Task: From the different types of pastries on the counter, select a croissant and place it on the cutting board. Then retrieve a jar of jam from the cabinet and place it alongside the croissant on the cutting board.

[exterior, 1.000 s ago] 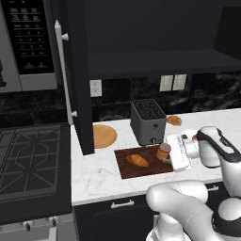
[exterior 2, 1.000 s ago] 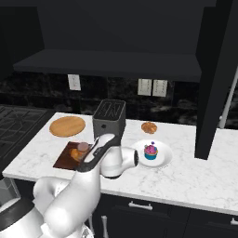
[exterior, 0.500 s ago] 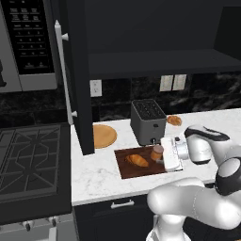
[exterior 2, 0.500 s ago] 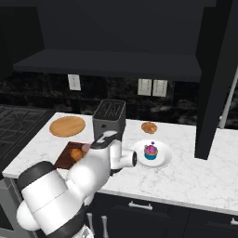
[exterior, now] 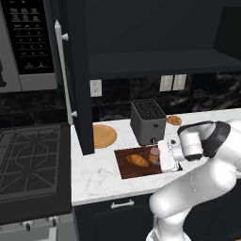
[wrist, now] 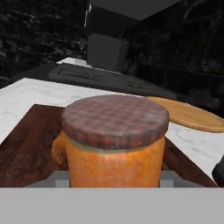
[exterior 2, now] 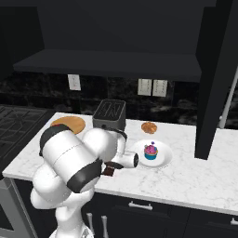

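Down low over the cutting board [exterior: 141,167], hand [exterior: 160,157] clamped tight around the jar of jam [wrist: 114,142]. Jar upright, checked lid on top, sitting at the board's right end, just in front of the toaster [exterior: 148,121]; whether its base touches the wood, hard to tell. Croissant [exterior: 137,160] flat on the board, just left of the jar, peeking out from behind it in the hand view. Board itself flat on the white marble surface [exterior: 99,176], directly in front of the toaster. Round wooden plate [exterior: 103,135] left of the toaster, near the open cabinet [exterior: 150,63] door with its long white handle. Small baked piece [exterior 2: 148,127] right of the toaster, up by the wall. Pink-frosted cupcake [exterior 2: 150,151] on a white plate [exterior 2: 163,159], right of the toaster and further forward, well apart from the board.
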